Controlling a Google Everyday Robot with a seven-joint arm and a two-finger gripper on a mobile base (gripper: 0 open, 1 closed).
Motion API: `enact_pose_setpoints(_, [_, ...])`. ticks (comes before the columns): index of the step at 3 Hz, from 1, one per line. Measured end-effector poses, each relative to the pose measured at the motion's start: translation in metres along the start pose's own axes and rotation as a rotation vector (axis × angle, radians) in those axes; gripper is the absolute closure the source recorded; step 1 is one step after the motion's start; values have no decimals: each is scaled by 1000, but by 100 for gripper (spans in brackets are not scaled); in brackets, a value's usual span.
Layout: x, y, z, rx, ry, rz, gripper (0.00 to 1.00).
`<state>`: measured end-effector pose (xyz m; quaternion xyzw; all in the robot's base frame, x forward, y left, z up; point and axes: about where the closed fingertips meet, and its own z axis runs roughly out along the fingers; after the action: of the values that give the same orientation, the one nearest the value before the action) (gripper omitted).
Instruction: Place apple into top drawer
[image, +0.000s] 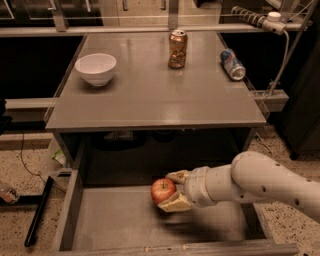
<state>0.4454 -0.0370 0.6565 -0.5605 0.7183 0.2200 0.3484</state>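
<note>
The red apple (163, 190) with orange-yellow patches is held in my gripper (171, 191), whose two pale fingers (172, 204) close on it from the right. The gripper reaches in from the right on a white arm and holds the apple just above the middle of the open top drawer (115, 220), a wide shallow grey drawer pulled out below the tabletop. I cannot tell whether the apple touches the drawer bottom.
On the grey tabletop (150, 95) stand a white bowl (95, 68) at the back left, an upright brown can (177, 48) at the back middle, and a blue can (233, 64) lying on its side at the right. A black bar (37, 212) lies on the floor at left.
</note>
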Motion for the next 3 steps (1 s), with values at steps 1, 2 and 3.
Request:
enact_pose_setpoints(1, [12, -3, 22, 17, -11, 15, 100])
enact_pose_setpoints(2, [12, -4, 22, 23, -12, 16, 81])
enact_pose_setpoints(3, [12, -4, 22, 23, -12, 16, 59])
